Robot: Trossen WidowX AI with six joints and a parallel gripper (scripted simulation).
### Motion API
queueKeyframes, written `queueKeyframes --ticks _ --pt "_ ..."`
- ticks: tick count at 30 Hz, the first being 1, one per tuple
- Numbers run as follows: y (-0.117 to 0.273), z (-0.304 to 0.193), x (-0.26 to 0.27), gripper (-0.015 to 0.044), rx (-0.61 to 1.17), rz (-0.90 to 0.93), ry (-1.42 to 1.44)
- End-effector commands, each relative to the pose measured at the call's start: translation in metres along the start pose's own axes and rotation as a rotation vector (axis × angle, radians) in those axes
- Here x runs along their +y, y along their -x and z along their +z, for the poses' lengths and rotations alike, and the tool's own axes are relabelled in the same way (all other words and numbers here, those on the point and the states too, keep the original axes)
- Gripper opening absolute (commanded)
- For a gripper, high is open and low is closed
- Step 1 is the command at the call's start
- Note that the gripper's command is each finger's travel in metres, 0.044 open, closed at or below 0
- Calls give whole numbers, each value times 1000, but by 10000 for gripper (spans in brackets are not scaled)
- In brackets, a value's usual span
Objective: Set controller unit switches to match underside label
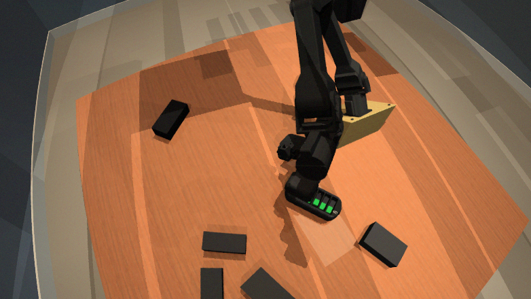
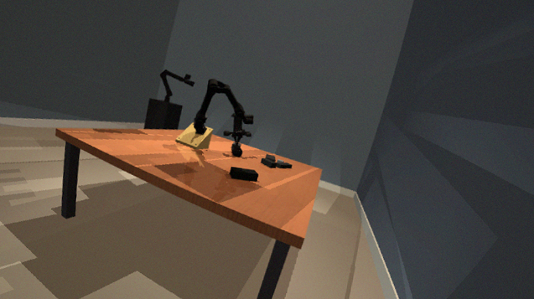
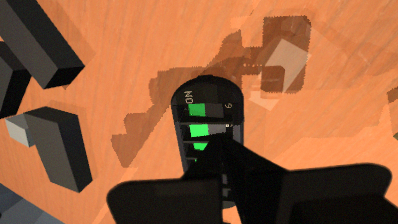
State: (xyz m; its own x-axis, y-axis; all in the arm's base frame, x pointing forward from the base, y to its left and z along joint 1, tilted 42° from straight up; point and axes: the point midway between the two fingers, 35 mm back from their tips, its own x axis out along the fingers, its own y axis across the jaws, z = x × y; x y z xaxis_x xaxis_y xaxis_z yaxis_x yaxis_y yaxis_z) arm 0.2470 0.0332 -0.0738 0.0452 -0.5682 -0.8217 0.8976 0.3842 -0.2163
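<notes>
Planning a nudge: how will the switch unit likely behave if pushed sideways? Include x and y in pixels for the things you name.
The controller unit (image 1: 311, 208) (image 3: 178, 131) would probably stay rigid, given its boxy shell. Its rounded ends might let it swivel under an off-centre push rather than slide straight.
</notes>
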Motion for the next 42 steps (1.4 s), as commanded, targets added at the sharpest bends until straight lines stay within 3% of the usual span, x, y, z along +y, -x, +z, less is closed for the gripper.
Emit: queueKeyframes --ticks 1,18,42 --pt "-2 6 -21 0 -19 45 15" --pt "-2 12 -38 0 -34 98 19" --pt "9 -49 32 0 -29 -189 16"
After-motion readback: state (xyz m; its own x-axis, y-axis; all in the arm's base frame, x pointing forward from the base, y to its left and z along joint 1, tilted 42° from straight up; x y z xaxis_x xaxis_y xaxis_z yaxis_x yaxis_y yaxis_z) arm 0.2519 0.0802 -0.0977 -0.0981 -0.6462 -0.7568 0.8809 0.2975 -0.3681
